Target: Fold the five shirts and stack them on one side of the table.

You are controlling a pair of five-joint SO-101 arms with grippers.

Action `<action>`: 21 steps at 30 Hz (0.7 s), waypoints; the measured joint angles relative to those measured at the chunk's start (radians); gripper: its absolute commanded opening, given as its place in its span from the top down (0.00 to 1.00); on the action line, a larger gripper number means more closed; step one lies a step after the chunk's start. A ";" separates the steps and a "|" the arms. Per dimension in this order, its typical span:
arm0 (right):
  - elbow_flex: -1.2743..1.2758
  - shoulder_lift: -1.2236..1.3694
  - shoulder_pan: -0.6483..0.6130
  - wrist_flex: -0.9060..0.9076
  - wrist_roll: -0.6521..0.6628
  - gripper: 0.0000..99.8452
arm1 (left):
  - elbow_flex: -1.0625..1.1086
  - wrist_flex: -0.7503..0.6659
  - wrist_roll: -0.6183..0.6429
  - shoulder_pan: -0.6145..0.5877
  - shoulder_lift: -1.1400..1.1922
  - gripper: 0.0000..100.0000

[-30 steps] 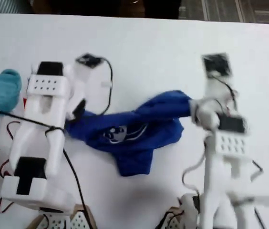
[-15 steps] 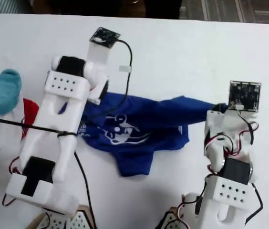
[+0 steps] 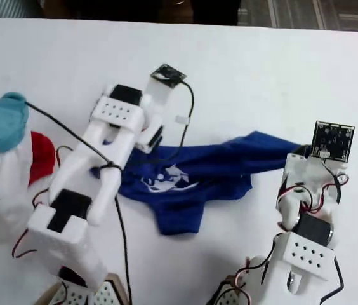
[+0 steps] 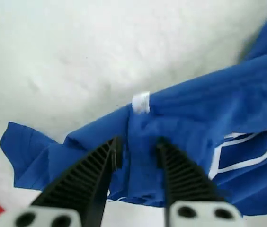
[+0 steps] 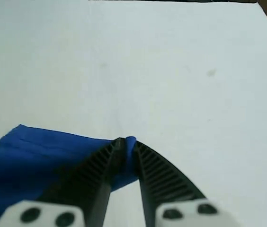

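The left arm (image 3: 89, 168) stretches forward at a slant, its left gripper (image 4: 137, 150) open over a fold of the blue shirt (image 4: 209, 109); the right arm (image 3: 303, 254) sits folded near its base, its right gripper (image 5: 129, 144) clamped on the shirt's corner.

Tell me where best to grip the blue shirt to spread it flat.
Probably its two far ends. The blue shirt lies bunched in a long band, so the right gripper suits the corner it pinches; the left gripper, over a fold by the white label, likely belongs further out, coming from above at the opposite end.
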 measured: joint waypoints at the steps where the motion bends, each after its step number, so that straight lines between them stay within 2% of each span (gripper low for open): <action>1: 0.006 0.000 -0.006 0.000 0.000 0.98 | -0.003 0.011 0.000 0.003 0.000 0.80; 9: 0.018 0.000 -0.040 0.000 0.000 0.98 | -0.161 0.235 0.000 0.075 0.002 0.81; 15: 0.028 0.002 -0.044 0.000 0.000 0.98 | -0.167 0.110 0.041 0.140 0.014 0.81; 21: 0.028 0.000 -0.046 -0.002 0.000 0.98 | -0.172 0.025 0.094 0.137 0.146 0.81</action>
